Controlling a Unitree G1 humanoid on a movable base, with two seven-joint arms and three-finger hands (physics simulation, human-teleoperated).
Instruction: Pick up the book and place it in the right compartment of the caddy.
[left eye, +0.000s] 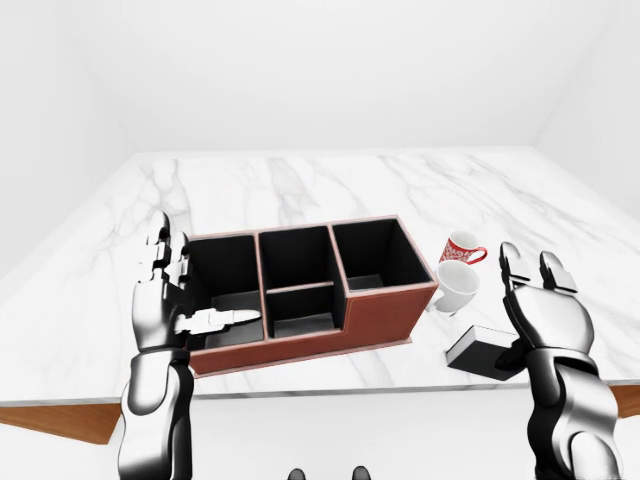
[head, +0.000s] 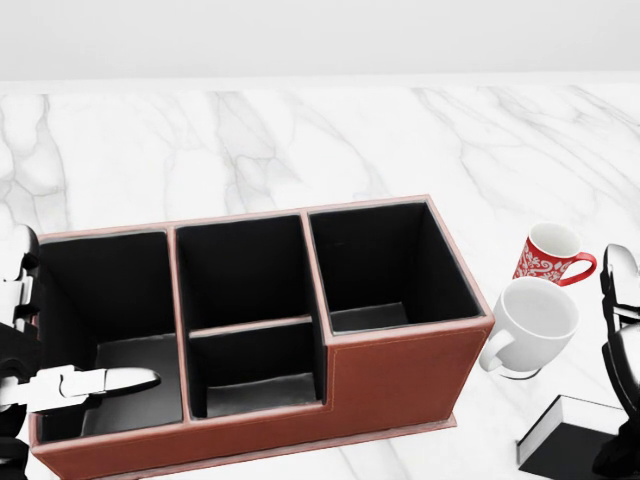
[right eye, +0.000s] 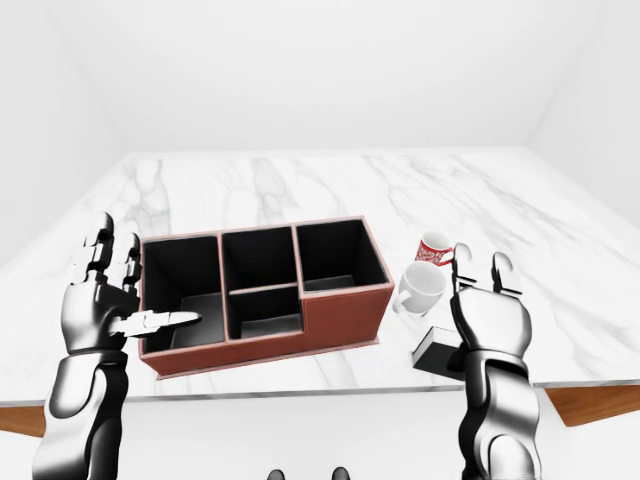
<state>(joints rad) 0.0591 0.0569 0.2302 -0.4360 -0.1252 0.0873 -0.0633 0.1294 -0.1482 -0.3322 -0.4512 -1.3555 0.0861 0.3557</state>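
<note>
The book (left eye: 477, 351) is black with a white page edge. It lies flat on the marble table at the lower right of the left-eye view, right of the caddy (left eye: 380, 322). The caddy is red-brown with black insides; its right compartment (left eye: 378, 256) holds nothing. My right hand (left eye: 535, 285) is open, fingers up, just in front of the book and hiding its right part. My left hand (left eye: 190, 295) is open at the caddy's left end, its thumb reaching over the left compartment. Neither hand holds anything.
A red patterned mug (left eye: 462, 248) and a white mug (left eye: 455, 287) stand right of the caddy, behind the book. The marble table (left eye: 300, 180) stretches far towards the top of the view; its near edge runs just below the caddy and book.
</note>
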